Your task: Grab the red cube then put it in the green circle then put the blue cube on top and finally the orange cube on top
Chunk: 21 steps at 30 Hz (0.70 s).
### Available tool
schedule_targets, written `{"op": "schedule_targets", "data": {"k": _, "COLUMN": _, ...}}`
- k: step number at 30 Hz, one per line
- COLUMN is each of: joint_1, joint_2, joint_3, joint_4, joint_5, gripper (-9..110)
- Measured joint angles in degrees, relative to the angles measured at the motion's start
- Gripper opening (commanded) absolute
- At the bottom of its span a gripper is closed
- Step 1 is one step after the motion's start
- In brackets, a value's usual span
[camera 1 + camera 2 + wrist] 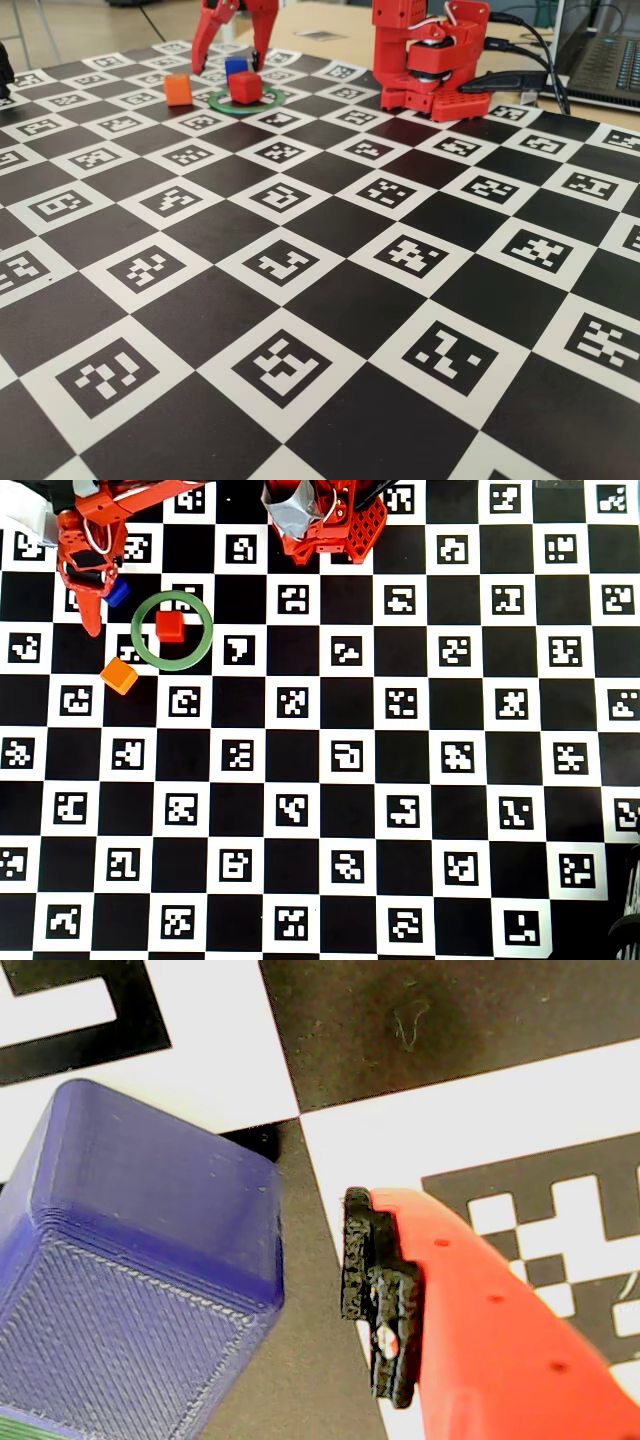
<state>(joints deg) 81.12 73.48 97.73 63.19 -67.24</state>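
Arm reaches to the board's far-left corner; gripper (236,52) spread wide, straddling the blue cube (236,68), holding nothing.

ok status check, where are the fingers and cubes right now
Gripper open, fingers straddling blue cube, not closed. Red cube inside green circle. Orange cube outside, nothing blocking.

red cube (170,626) inside green circle (172,631), blue cube (118,592) upper left (overhead view), orange cube (119,676) lower left

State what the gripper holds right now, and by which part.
Nothing is held. The gripper stands open over the blue cube, and the one visible finger pad is clear of the cube.
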Motion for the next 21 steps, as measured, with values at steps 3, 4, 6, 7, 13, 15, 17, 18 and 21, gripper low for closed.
{"op": "schedule_targets", "data": {"k": 3, "joint_1": 0.0, "joint_2": 0.0, "joint_3": 0.0, "joint_4": 0.0, "joint_5": 0.0, "gripper": 50}}
{"op": "schedule_targets", "data": {"k": 4, "joint_1": 0.0, "joint_2": 0.0, "joint_3": 0.0, "joint_4": 0.0, "joint_5": 0.0, "gripper": 50}}
{"op": "schedule_targets", "data": {"k": 6, "joint_1": -0.09, "joint_2": 0.0, "joint_3": 0.0, "joint_4": 0.0, "joint_5": 0.0, "gripper": 50}}
{"op": "schedule_targets", "data": {"k": 7, "joint_1": -0.18, "joint_2": 0.0, "joint_3": 0.0, "joint_4": 0.0, "joint_5": 0.18, "gripper": 50}}
{"op": "schedule_targets", "data": {"k": 13, "joint_1": -0.53, "joint_2": 0.0, "joint_3": 0.0, "joint_4": -0.18, "joint_5": 0.88, "gripper": 50}}
{"op": "schedule_targets", "data": {"k": 15, "joint_1": -0.53, "joint_2": 0.0, "joint_3": 0.0, "joint_4": -0.18, "joint_5": 0.97, "gripper": 50}}
{"op": "schedule_targets", "data": {"k": 17, "joint_1": -0.53, "joint_2": 0.0, "joint_3": 0.0, "joint_4": -0.18, "joint_5": 0.97, "gripper": 50}}
{"op": "schedule_targets", "data": {"k": 18, "joint_1": -0.53, "joint_2": 0.0, "joint_3": 0.0, "joint_4": -0.18, "joint_5": 0.97, "gripper": 50}}
{"op": "schedule_targets", "data": {"k": 21, "joint_1": -0.53, "joint_2": 0.0, "joint_3": 0.0, "joint_4": -0.18, "joint_5": 1.05, "gripper": 50}}
